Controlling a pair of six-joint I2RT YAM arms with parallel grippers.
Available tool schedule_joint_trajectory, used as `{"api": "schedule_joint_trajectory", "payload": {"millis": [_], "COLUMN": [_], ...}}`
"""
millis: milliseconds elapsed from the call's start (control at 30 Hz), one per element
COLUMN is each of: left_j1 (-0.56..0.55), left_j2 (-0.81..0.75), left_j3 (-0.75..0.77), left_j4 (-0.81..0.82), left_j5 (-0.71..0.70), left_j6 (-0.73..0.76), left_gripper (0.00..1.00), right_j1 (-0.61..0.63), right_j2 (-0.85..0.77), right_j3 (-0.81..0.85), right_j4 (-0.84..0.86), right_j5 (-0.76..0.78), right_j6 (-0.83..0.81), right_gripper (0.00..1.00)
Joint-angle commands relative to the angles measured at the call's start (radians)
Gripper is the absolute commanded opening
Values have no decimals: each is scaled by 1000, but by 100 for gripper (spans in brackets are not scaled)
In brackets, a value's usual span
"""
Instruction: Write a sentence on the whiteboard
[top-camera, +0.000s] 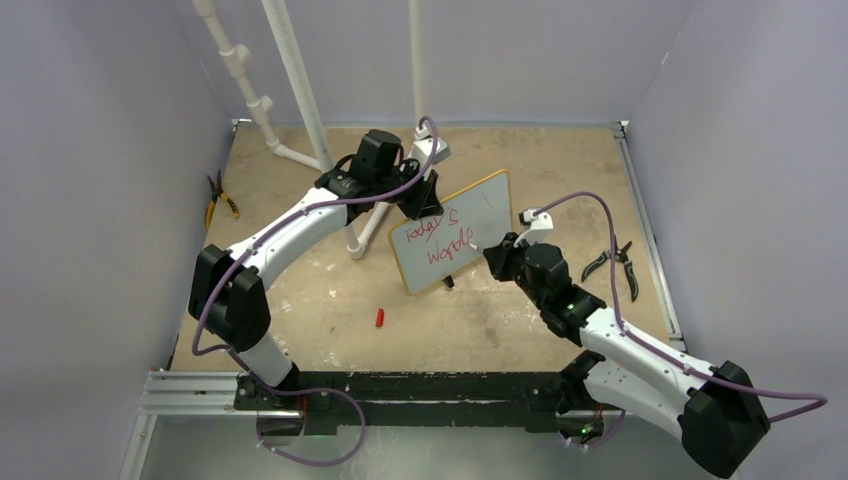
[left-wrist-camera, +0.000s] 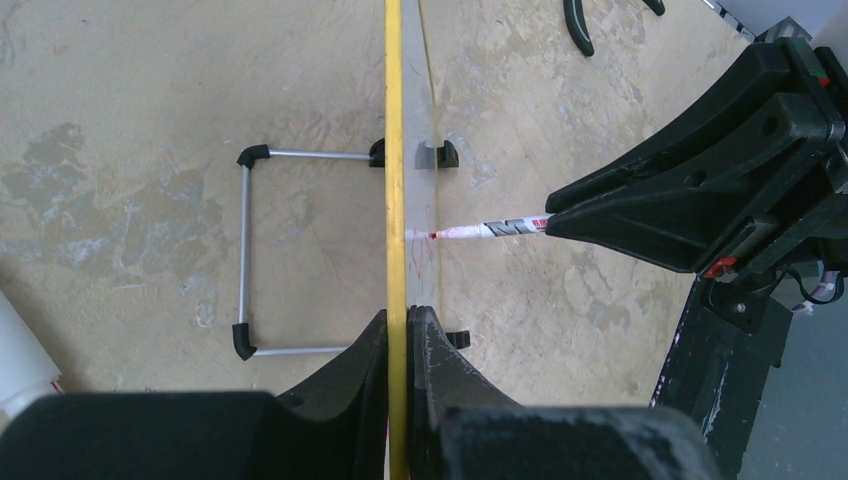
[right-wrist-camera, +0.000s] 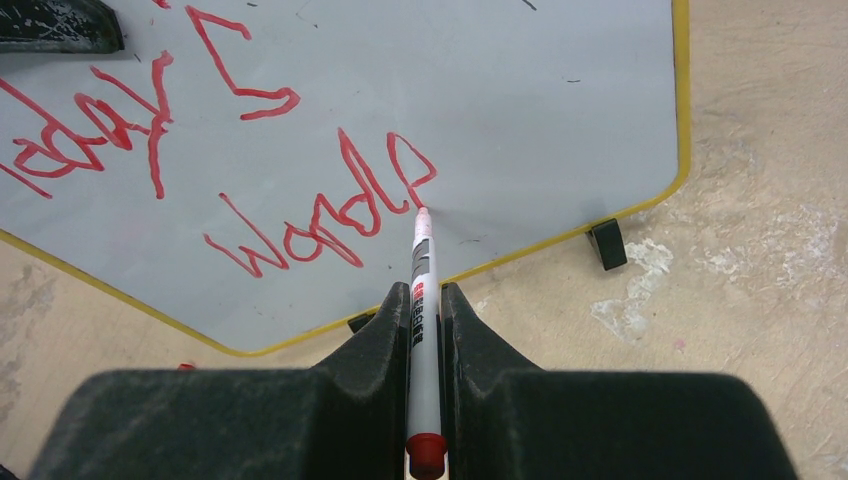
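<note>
Remote session, mid-sentence: my right tool (right-wrist-camera: 425, 297) is closed on a white-barrelled red marker (right-wrist-camera: 420, 255), tip touching the whiteboard (right-wrist-camera: 560, 120) at the end of the sentence (right-wrist-camera: 300, 230), second line. The marker's long axis runs straight from the tool into the glossy face. Bare board lies to the tip's right, where I judge the next letters go. My left tool (left-wrist-camera: 399, 322) pinches the thin yellow top frame. The board stands mid-worktop (top-camera: 330, 300) on black feet (right-wrist-camera: 605, 245) and a wire stand (left-wrist-camera: 243, 250).
</note>
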Motion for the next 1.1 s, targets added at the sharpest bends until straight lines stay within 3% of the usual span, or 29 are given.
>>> {"api": "schedule_joint_trajectory", "payload": {"millis": [0, 600, 1067], "left_j1": [0, 0, 0], "left_j2": [-1, -4, -2], "left_j3": [7, 7, 5], "left_j4": [8, 8, 7], "left_j5": [10, 9, 9], "left_j6": [22, 22, 22], "left_gripper": [0, 0, 0], "right_j1": [-4, -4, -4], "right_j2": [9, -118, -52], "right_j3": [7, 21, 55], "right_j4": [2, -13, 53], "right_j5": [21, 106, 113], "right_j6": [25, 7, -27], "right_gripper": [0, 0, 0]}}
